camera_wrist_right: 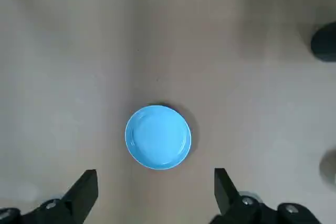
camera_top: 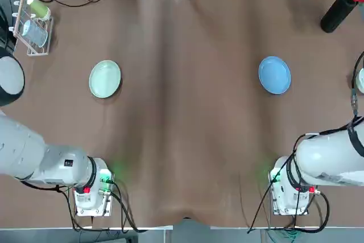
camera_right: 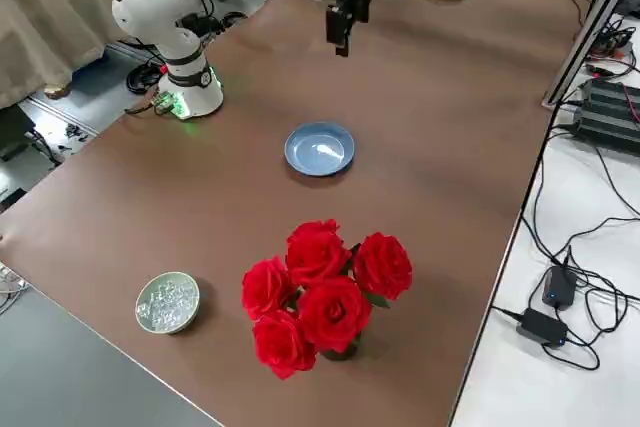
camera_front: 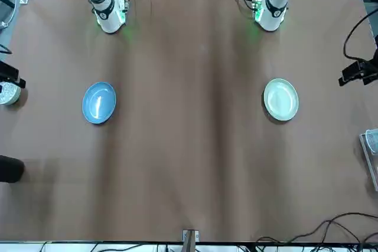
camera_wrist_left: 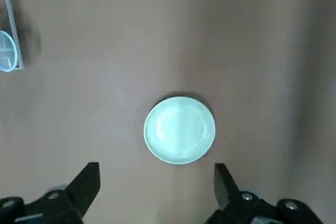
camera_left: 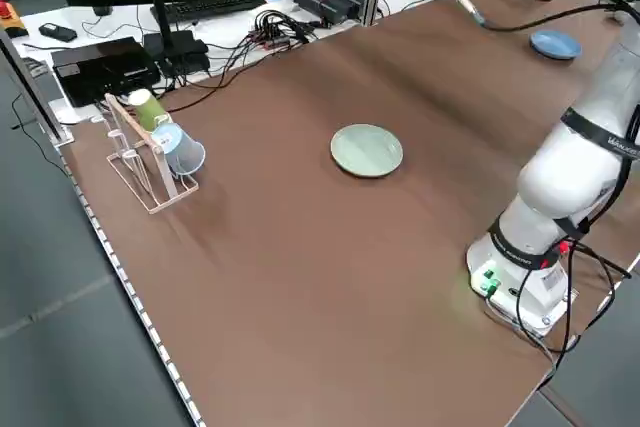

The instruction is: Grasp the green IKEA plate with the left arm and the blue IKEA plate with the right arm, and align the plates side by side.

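The pale green plate [camera_top: 105, 79] lies flat on the left half of the brown table, and the blue plate [camera_top: 274, 75] lies flat on the right half, far apart from it. My left gripper [camera_wrist_left: 156, 187] hovers high over the green plate [camera_wrist_left: 179, 129], open, with nothing between its fingers. High above the blue plate [camera_wrist_right: 158, 137], my right gripper [camera_wrist_right: 155, 190] is open and empty as well; the right side view shows it hanging [camera_right: 343, 39] well above the table. Both arm bases stand at the near edge.
A wooden rack [camera_top: 33, 24] with a green and a blue cup stands at the far left corner. A vase of red roses [camera_right: 320, 292] and a small bowl of glass beads [camera_right: 167, 301] sit at the right edge. Cables lie beyond the far edge.
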### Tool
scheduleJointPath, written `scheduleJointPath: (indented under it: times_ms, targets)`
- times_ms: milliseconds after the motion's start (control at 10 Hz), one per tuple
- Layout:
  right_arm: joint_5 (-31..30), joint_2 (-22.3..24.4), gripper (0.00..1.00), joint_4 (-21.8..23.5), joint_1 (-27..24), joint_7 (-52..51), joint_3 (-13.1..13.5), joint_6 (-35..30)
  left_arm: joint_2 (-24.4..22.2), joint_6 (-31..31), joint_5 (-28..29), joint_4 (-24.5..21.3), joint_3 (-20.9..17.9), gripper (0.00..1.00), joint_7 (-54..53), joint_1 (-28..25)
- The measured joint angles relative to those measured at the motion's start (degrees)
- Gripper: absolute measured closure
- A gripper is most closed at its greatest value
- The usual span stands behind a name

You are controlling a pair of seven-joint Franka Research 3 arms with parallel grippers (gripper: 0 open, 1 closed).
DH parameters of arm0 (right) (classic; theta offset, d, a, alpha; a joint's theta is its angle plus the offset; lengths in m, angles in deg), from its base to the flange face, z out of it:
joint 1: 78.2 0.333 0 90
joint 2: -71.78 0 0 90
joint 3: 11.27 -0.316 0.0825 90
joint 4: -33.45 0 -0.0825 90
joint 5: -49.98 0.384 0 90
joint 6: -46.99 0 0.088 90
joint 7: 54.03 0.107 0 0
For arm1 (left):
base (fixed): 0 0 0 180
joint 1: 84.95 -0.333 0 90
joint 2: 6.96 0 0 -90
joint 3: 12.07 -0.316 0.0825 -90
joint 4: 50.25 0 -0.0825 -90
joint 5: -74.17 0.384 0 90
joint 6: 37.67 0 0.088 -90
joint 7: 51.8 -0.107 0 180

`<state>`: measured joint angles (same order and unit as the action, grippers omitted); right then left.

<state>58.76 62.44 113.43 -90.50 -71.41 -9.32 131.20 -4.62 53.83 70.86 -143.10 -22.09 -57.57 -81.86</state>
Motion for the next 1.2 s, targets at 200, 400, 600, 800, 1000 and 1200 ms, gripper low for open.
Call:
scheduleJointPath:
  times_ms: [200, 400, 600, 800, 1000, 1200]
  targets:
    - [2.58, -0.31, 0.07, 5.36, -2.66, -1.40, 0.06, 1.15, -2.80, 6.47, -0.02, -9.17, -0.03, 0.03, -1.07, -0.78]
    - [2.84, -0.34, 0.15, 11.31, -2.79, -1.44, -0.01, 3.05, -6.13, 15.50, -0.03, -19.94, -0.05, 0.03, -1.10, -0.99]
    - [4.41, -0.25, 0.22, 16.62, -4.28, -1.42, 0.04, 5.34, -7.16, 24.71, -0.03, -29.24, -0.06, 0.00, -1.38, -1.04]
    - [6.58, -0.28, 0.25, 23.94, -6.83, -4.32, 0.07, 10.84, -6.99, 32.42, -0.03, -35.83, -0.04, 0.00, -3.08, -1.03]
    - [8.34, -0.36, 0.27, 31.71, -8.29, -8.02, 0.09, 16.63, -6.01, 37.25, -0.03, -39.76, -0.07, 0.00, -5.35, -1.26]
    - [10.66, -0.34, 0.31, 35.43, -8.41, -9.14, -0.02, 19.74, -3.77, 39.04, -0.03, -41.05, -0.07, 0.00, -6.20, -1.75]
